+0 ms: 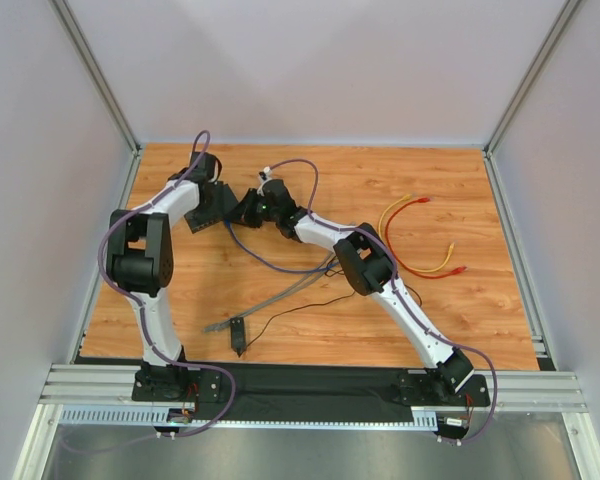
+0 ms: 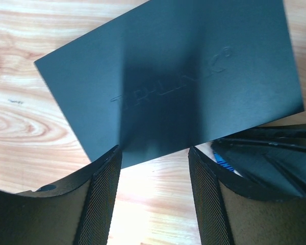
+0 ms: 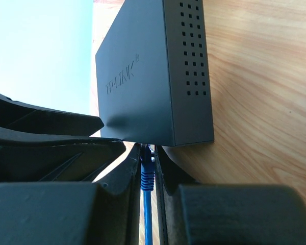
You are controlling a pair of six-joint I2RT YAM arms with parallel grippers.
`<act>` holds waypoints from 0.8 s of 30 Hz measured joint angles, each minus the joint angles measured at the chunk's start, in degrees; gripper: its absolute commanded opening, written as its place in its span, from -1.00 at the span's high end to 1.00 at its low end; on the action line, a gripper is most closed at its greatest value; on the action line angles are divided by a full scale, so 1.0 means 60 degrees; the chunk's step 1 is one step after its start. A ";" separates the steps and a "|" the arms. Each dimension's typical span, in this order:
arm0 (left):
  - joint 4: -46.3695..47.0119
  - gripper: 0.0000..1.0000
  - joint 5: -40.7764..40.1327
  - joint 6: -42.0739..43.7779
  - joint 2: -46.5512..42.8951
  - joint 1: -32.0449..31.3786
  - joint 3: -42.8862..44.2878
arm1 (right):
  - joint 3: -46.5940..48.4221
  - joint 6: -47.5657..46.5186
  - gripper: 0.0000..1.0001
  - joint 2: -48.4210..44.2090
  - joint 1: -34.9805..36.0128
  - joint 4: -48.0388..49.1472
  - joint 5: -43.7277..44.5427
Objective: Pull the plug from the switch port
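The switch is a flat black TP-LINK box lying on the wooden table at the back left. It also shows in the right wrist view. My right gripper is shut on the blue plug, whose front end meets the switch's near edge. The port itself is hidden. My left gripper is open, and its fingertips rest at the switch's edge with bare wood between them. In the top view the left gripper and right gripper face each other across the switch.
Yellow and orange patch cables lie at the right. A small black adapter block on a thin black wire and a grey flat cable lie near the front middle. A bluish cable loops in front of the right gripper. Grey walls enclose the table.
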 measured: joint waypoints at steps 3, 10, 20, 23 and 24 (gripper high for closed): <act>-0.0066 -0.27 0.0011 0.0025 0.0102 -0.0073 0.0131 | -0.0044 0.0066 0.99 0.0000 -0.0004 0.0091 -0.0011; -0.0579 -0.26 0.0007 0.0062 0.0412 -0.0106 0.0652 | -0.0135 0.0168 1.00 0.0000 -0.0007 0.0226 -0.0018; -0.1333 -0.26 -0.0047 0.0160 0.0987 -0.0189 0.1570 | -0.1126 0.0317 1.00 -0.0430 -0.0004 0.0863 0.0073; -0.1308 -0.26 -0.0142 0.0168 0.1086 -0.0171 0.1698 | -0.1534 0.0342 1.00 -0.0627 0.0004 0.1056 0.0069; -0.1293 -0.26 -0.0171 0.0171 0.1104 -0.0164 0.1712 | -0.1654 0.0364 1.00 -0.0685 0.0004 0.1107 0.0066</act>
